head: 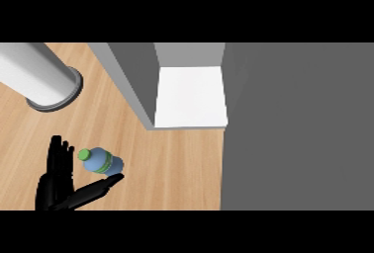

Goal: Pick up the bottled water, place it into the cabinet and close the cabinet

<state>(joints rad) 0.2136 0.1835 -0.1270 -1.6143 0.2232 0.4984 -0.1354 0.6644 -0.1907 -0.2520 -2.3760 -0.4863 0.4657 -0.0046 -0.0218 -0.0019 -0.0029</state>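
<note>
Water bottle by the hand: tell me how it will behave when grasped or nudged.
The water bottle stands upright and narrow, so a sideways nudge from the left hand could probably tip it. Its round body would likely roll once down. The wooden counter looks smooth, so it may slide.

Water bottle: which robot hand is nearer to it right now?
Left. The left robot hand is right beside the water bottle, fingers straight at the bottle's left and thumb below it, not closed around it. The right robot hand does not show in the head view.
</note>
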